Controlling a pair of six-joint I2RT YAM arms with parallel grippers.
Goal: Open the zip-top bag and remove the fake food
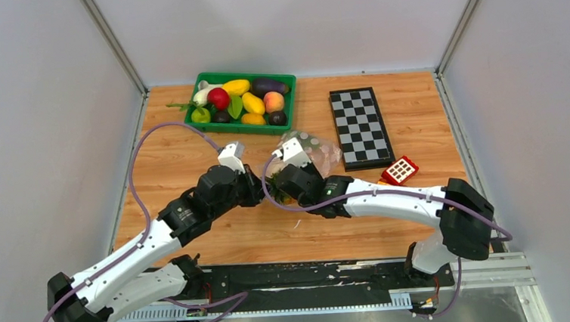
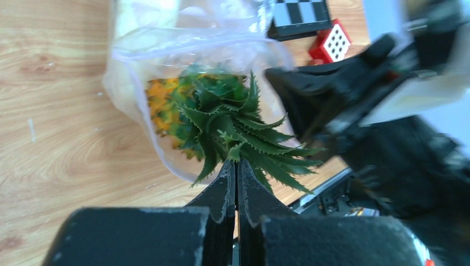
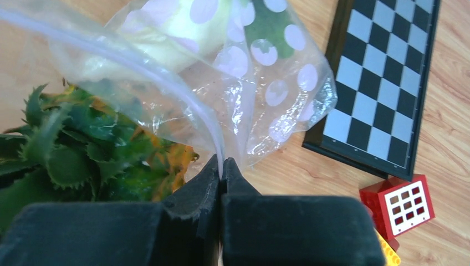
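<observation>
The clear dotted zip-top bag (image 1: 313,151) lies mid-table with its mouth open toward the arms. It also shows in the right wrist view (image 3: 260,83) and the left wrist view (image 2: 166,50). My right gripper (image 3: 223,166) is shut on the bag's rim. A toy pineapple (image 2: 183,111) sits half out of the mouth, its green leaf crown (image 2: 244,133) pointing at my left gripper (image 2: 236,165), which is shut on a crown leaf. The pineapple shows too in the right wrist view (image 3: 83,155). A pale piece of fake food (image 3: 183,27) and a green piece (image 3: 271,27) lie deeper in the bag.
A green tray (image 1: 288,77) at the back holds several toy fruits and vegetables. A chessboard (image 1: 360,128) lies right of the bag. A red-yellow toy block car (image 1: 399,171) sits near the board's near corner. Grey walls close in both sides.
</observation>
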